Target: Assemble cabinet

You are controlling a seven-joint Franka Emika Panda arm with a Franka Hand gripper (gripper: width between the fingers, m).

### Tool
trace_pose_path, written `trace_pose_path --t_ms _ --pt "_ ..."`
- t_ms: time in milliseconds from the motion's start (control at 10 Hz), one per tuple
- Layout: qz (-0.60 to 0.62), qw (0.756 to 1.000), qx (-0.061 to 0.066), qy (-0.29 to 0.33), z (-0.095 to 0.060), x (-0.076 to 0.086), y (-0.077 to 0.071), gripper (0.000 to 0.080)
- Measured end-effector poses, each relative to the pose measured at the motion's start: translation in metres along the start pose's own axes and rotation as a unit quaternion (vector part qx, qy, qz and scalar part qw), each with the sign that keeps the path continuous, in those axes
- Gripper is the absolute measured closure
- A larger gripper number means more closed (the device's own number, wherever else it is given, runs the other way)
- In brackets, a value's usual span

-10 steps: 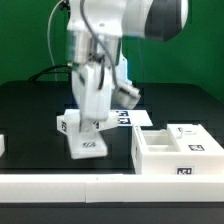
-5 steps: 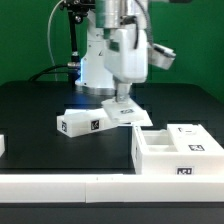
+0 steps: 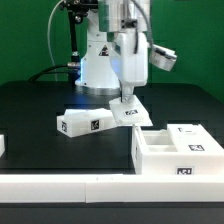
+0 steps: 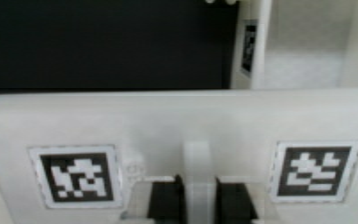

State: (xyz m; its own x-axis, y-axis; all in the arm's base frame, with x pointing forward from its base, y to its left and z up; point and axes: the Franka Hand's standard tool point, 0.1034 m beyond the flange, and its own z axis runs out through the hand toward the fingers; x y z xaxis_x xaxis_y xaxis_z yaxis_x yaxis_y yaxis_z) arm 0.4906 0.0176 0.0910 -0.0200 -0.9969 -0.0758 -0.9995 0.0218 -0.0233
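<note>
A loose white cabinet panel (image 3: 84, 123) with black-and-white tags lies on the black table left of centre. My gripper (image 3: 124, 101) points down just past its right end, low over the table. In the wrist view the marker board fills the lower half with two tags facing me. My gripper (image 4: 197, 200) is shut, its dark fingers (image 4: 165, 202) almost together with only a thin pale strip between them. They pinch the white marker board. The open cabinet body (image 3: 160, 160) with its compartments stands at the exterior view's right; the wrist view shows it beyond the marker board.
The marker board (image 3: 134, 117) hangs under the gripper. A long white rail (image 3: 90, 190) runs along the table's front edge. A small white part (image 3: 3, 146) sits at the exterior view's far left. The robot's base stands behind the panel.
The arm has turned and swung from over the panel toward the exterior view's right. The panel still lies flat in the same place. The gripper stayed shut.
</note>
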Motion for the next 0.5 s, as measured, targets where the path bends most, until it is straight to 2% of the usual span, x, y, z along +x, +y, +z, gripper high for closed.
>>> trace_pose_path --t_ms 200,300,500 --pt "0.037 0.999 -0.001 -0.019 -0.007 -0.022 0.017 0.0737" --pt "0.039 0.999 -0.002 -0.015 -0.003 -0.027 0.023 0.0737" --pt "0.033 0.999 -0.004 -0.013 -0.001 -0.028 0.023 0.0737"
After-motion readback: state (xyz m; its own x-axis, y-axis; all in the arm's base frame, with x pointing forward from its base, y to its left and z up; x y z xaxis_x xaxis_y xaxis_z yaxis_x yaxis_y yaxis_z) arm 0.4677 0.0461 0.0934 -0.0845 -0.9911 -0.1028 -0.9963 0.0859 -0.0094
